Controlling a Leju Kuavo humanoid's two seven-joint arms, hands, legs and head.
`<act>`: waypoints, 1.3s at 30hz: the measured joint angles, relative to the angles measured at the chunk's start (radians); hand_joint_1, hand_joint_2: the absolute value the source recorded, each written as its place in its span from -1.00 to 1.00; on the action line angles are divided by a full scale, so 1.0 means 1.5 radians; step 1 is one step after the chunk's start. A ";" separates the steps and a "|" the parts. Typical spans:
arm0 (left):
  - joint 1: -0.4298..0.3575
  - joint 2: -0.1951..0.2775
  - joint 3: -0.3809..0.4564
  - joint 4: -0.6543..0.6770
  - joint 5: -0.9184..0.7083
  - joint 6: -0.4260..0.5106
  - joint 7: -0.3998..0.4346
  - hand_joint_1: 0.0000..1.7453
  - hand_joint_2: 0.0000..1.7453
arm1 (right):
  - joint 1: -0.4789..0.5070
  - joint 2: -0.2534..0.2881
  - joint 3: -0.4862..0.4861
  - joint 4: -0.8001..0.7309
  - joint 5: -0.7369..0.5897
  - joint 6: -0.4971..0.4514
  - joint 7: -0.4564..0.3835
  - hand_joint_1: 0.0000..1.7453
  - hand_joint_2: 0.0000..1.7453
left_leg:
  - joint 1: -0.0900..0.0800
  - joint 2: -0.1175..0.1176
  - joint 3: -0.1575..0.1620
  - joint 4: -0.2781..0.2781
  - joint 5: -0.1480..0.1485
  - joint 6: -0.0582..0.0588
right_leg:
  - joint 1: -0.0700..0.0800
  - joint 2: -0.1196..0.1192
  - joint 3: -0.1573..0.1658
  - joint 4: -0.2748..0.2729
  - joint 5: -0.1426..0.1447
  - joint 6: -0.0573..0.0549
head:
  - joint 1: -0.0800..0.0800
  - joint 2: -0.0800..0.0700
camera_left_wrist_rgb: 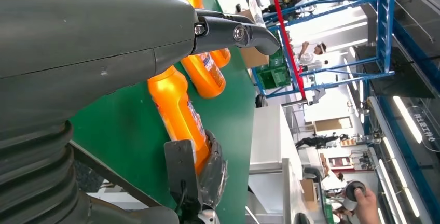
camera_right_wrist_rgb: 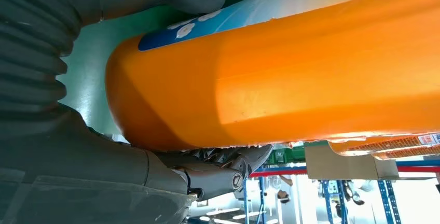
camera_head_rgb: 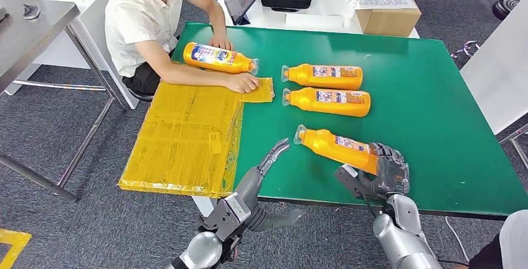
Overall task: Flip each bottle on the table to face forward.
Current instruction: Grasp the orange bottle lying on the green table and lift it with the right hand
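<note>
Low at right of centre in the head view, the right hand (camera_head_rgb: pixel 381 170) grips the base of the nearest orange bottle (camera_head_rgb: pixel 336 146), which lies on the green table (camera_head_rgb: pixel 429 113), cap pointing up-left. Left of it, the left hand (camera_head_rgb: pixel 271 155) hovers with fingers apart, holding nothing. Two more bottles (camera_head_rgb: pixel 324 76) lie above; a person's hand (camera_head_rgb: pixel 241 83) rests by a fourth (camera_head_rgb: pixel 218 58).

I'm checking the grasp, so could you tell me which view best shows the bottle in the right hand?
The head view: the whole bottle and right hand at its base. Right wrist view shows only its base close-up; left wrist view its side.
</note>
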 joint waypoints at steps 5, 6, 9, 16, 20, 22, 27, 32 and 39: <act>-0.002 0.000 0.000 0.000 0.000 -0.001 0.000 -1.00 1.00 | 0.000 -0.001 0.000 0.003 -0.024 -0.002 -0.028 1.00 1.00 | 0.000 0.000 0.000 0.000 0.000 0.000 | 0.000 0.000 0.000 0.000 0.000 0.000 | 0.000 0.000; -0.002 0.000 0.000 0.000 0.000 -0.001 0.000 -1.00 1.00 | 0.000 -0.001 0.000 0.003 -0.033 -0.002 -0.038 1.00 1.00 | 0.000 0.001 0.000 0.000 0.000 0.000 | 0.000 0.000 0.000 0.000 0.000 0.000 | 0.000 0.000; -0.002 0.000 0.001 0.000 0.018 -0.010 -0.006 -1.00 1.00 | 0.004 0.004 -0.002 0.003 -0.097 -0.003 -0.100 1.00 1.00 | 0.000 0.001 -0.001 0.000 0.000 0.000 | 0.000 0.001 0.004 0.000 0.001 0.000 | 0.000 0.000; -0.002 -0.002 0.032 0.070 0.182 -0.068 0.003 -1.00 1.00 | 0.026 0.042 -0.002 -0.028 -0.215 -0.018 -0.197 0.99 1.00 | 0.001 0.005 -0.001 0.000 0.000 0.000 | 0.001 0.004 0.004 0.000 0.001 0.000 | 0.000 0.000; 0.004 -0.005 0.055 0.123 0.245 -0.032 0.021 -1.00 1.00 | 0.056 0.056 0.006 -0.076 -0.271 -0.044 -0.227 0.78 1.00 | 0.001 0.004 -0.003 0.000 0.000 0.000 | 0.001 0.004 0.003 0.001 0.001 0.000 | 0.000 0.000; 0.006 -0.006 0.072 0.161 0.293 0.002 0.046 -1.00 1.00 | 0.080 0.063 0.015 -0.116 -0.302 -0.048 -0.233 0.78 1.00 | 0.001 0.004 -0.005 0.000 0.000 0.000 | 0.001 0.004 0.002 0.001 0.001 0.000 | 0.000 0.000; 0.007 -0.006 0.102 0.245 0.348 0.010 0.062 -1.00 1.00 | 0.124 0.074 0.045 -0.199 -0.346 -0.045 -0.227 0.88 1.00 | 0.001 0.003 -0.009 0.000 0.000 0.000 | 0.000 0.004 -0.002 0.001 0.001 0.000 | 0.000 0.000; 0.000 -0.009 0.111 0.270 0.366 -0.003 0.048 -1.00 1.00 | 0.142 0.079 0.074 -0.244 -0.390 -0.028 -0.243 1.00 1.00 | 0.001 0.001 -0.010 0.000 0.000 0.000 | 0.000 0.003 -0.002 0.001 0.000 0.000 | 0.000 0.000; -0.014 -0.016 0.105 0.264 0.329 0.009 0.013 -1.00 1.00 | 0.159 0.095 0.150 -0.312 -0.412 0.042 -0.241 1.00 1.00 | 0.001 0.001 -0.010 0.000 0.000 0.000 | 0.000 0.003 -0.003 0.001 0.000 0.000 | 0.000 0.000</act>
